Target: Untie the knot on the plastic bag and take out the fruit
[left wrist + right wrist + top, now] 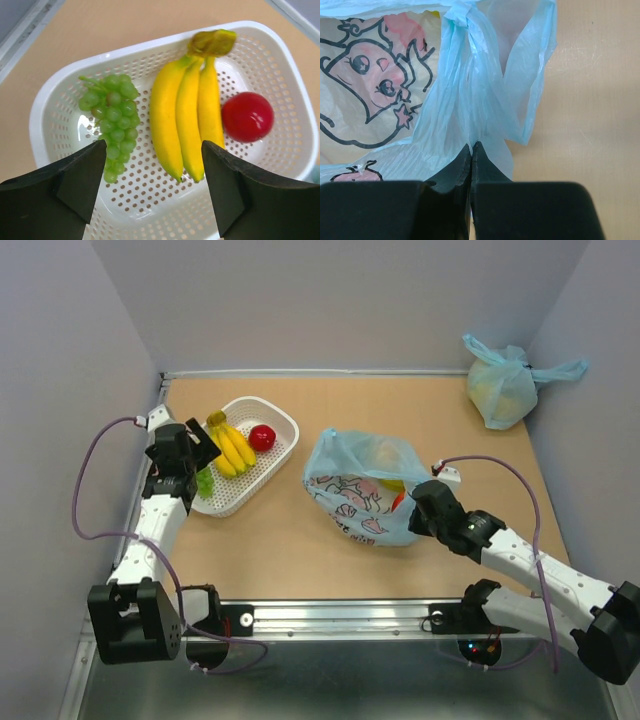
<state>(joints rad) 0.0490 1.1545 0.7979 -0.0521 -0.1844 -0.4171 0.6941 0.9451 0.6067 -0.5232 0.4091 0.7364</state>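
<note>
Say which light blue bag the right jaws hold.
The cartoon-printed bag at mid-table: the right jaws pinch its plastic. The plain tied bag sits untouched in the far right corner.

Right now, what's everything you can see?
basket: one, white, back left of the table
bananas: one bunch, yellow, in the basket
apple: one, red, in the basket beside the bananas
grapes: one bunch, green, in the basket
plastic bag: one, light blue with cartoon print, mid table
plain bag: one, light blue, tied, far right corner
table: one, tan
left tool: one, black, open above the basket
right tool: one, black, shut on the plastic bag
</note>
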